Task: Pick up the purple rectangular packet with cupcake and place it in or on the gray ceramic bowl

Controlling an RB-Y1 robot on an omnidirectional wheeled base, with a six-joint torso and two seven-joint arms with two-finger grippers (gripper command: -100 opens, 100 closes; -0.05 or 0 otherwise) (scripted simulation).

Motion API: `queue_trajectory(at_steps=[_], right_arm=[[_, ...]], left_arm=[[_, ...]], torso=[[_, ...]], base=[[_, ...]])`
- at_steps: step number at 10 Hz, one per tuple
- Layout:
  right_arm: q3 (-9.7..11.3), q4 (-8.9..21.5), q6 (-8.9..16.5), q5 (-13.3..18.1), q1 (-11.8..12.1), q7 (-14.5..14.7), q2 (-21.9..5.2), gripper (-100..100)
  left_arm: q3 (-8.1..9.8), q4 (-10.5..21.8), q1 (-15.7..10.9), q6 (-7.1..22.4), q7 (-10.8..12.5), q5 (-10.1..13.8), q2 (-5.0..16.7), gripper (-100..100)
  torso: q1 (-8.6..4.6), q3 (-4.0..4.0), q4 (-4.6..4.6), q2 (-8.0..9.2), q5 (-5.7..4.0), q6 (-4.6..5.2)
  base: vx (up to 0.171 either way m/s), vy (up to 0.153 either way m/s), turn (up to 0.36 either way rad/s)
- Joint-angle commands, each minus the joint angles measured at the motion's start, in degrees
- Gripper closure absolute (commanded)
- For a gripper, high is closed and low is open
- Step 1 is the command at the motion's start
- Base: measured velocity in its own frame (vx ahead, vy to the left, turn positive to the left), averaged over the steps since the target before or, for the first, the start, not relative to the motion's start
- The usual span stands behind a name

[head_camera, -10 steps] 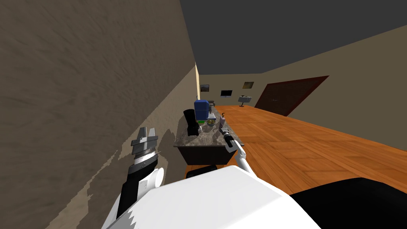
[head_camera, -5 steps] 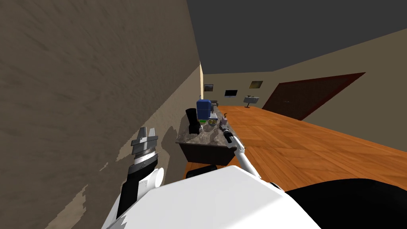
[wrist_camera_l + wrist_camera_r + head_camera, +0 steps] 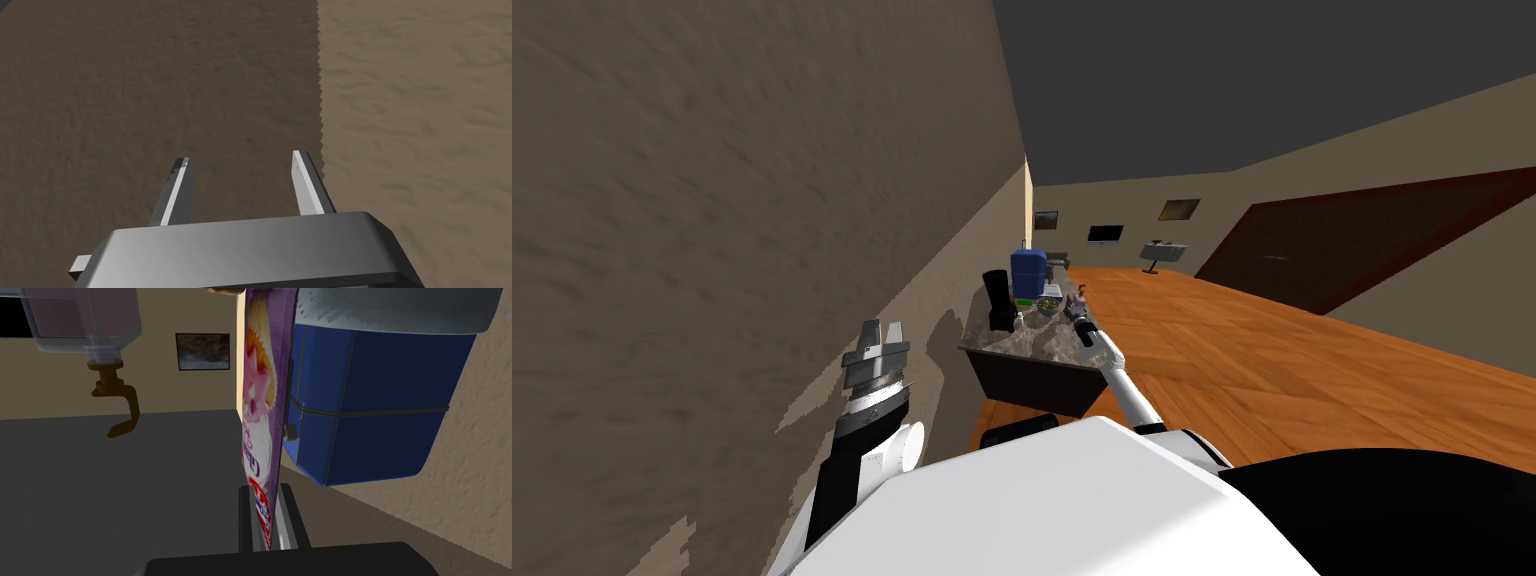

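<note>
Evidently the carry step is in hand: the right gripper [image 3: 267,500] is clamped on the top edge of the purple packet [image 3: 260,413]. The packet stands edge-on between the two fingers, its cupcake print turned to one side.

In the head view the right arm reaches out over the marbled surface [image 3: 1032,345]. It holds the packet up near the surface's edge that borders the wooden floor, about midway along that edge. The bowl [image 3: 1048,309] sits further in, toward the far end, just before the blue container [image 3: 1028,272] and apart from the black appliance [image 3: 999,300] at the wall-side edge.

The next move, as I judge it, is a short carry inward from that edge until the packet hangs over the bowl. Then the arm lowers it and the fingers part.

The head view gives the layout of bowl, packet and surface, but draws the grasp too small to read. The right wrist view shows the grip plainly, with the blue container close behind the packet and a clear dispenser [image 3: 85,318] beside it. The left gripper [image 3: 240,162] hangs near the wall [image 3: 400,100], fingers spread and empty.
</note>
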Motion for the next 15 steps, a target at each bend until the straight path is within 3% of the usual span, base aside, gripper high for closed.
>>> queue_trajectory(at_steps=[1, 8, 15], right_arm=[[0.9, -0.1, 2.1, -0.7, -1.8, -0.1, -2.0, 100], [2.8, 0.7, 9.4, -2.4, -8.4, -0.2, -7.9, 100], [2.7, 0.7, 17.4, -3.2, -12.0, -0.4, -9.9, 100]], left_arm=[[0.00, 0.0, 0.0, 0.0, 0.0, 0.0, 0.0, 0], [0.00, 0.0, 0.0, 0.0, 0.0, 0.0, 0.0, 0], [0.00, 0.0, 0.0, 0.0, 0.0, 0.0, 0.0, 0]], torso=[[0.00, 0.00, 0.00, 0.00, 0.00, 0.00], [0.21, 0.00, 0.01, -0.03, 0.10, 0.00], [0.47, -0.16, -0.06, -0.30, 0.13, -0.02]], base=[[-0.067, -0.091, 0.160], [-0.059, -0.053, 0.141], [0.000, 0.010, 0.087]])
